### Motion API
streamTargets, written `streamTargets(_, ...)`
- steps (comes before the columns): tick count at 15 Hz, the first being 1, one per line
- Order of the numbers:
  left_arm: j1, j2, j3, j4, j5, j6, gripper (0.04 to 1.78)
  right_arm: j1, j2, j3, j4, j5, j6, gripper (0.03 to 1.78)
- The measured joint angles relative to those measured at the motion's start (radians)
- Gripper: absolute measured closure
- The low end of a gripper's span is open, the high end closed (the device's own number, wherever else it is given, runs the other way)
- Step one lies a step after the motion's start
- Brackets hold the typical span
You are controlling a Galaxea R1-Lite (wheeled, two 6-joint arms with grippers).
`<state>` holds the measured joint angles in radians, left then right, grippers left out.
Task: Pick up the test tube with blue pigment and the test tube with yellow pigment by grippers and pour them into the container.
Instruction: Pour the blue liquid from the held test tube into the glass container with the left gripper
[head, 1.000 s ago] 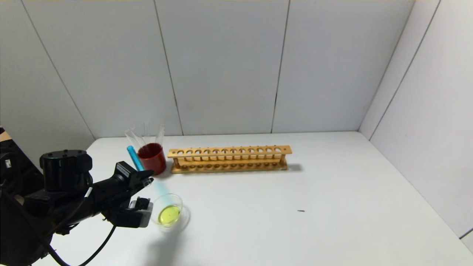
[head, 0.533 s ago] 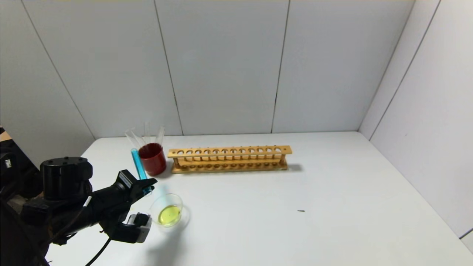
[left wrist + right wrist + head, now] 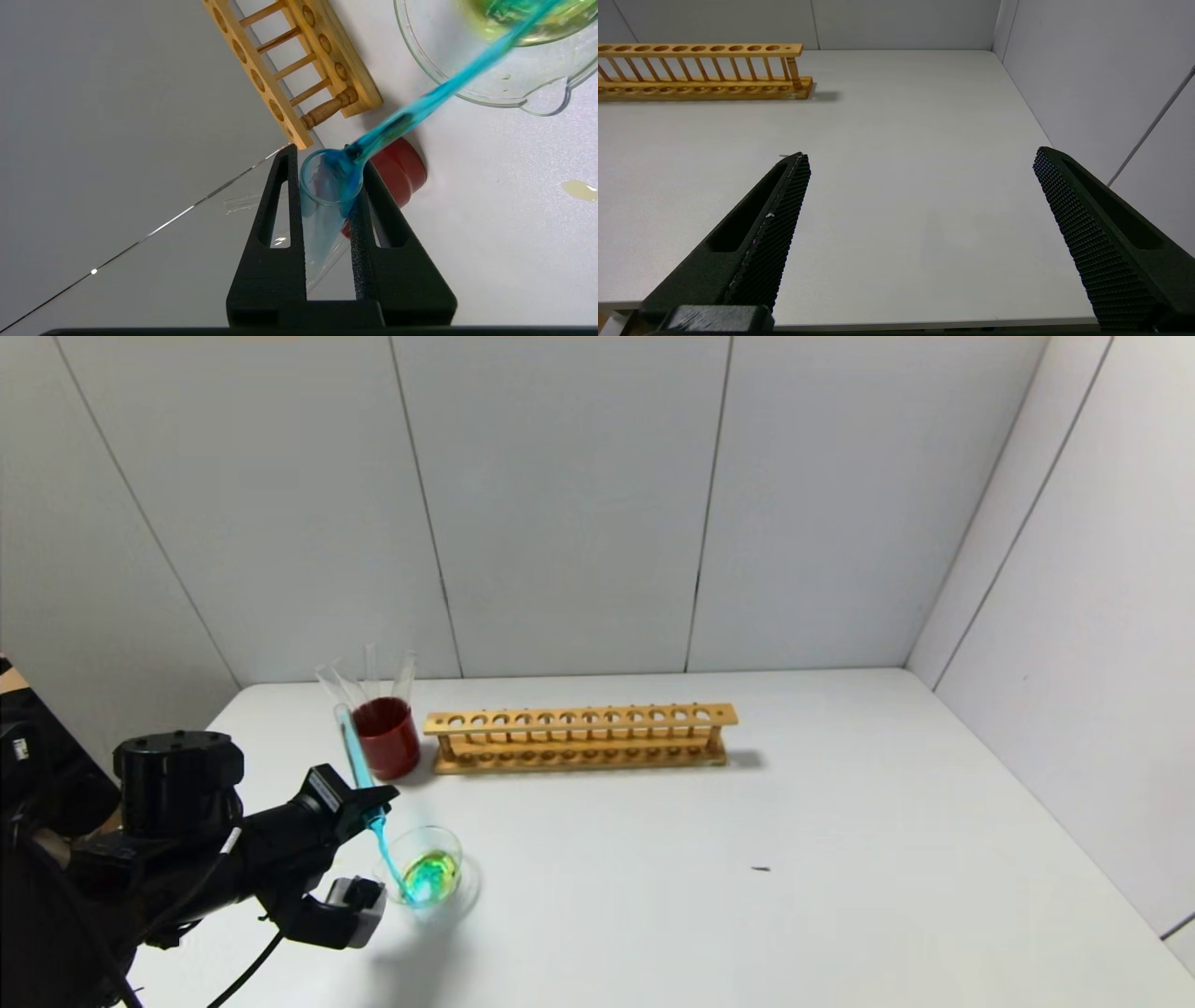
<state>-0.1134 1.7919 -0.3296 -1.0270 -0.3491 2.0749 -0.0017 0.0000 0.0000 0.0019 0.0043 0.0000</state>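
My left gripper is shut on the test tube with blue pigment, held mouth down. A blue stream runs from its mouth into the container, a clear glass dish holding yellow liquid that is turning green. In the left wrist view the tube's mouth sits between my fingers and the stream reaches the container. No tube with yellow liquid shows. My right gripper is open and empty above the table's front right part; it is out of the head view.
A dark red cup holding clear tubes stands just behind the left gripper. A wooden tube rack lies to its right. A yellow drop lies on the table near the container. A small dark speck lies mid-table.
My left gripper has tipped the blue tube steeper, mouth down. Blue liquid has left the tube and now streams into the dish, where the yellow liquid is turning green.
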Motion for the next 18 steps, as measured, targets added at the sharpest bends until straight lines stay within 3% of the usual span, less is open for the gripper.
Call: streamTargets(18,0.0,0.042,-0.035,-0.001,0.011,0.026,1.5,0.0,0.0,0.0,0.0,0.0,0.0,0.06)
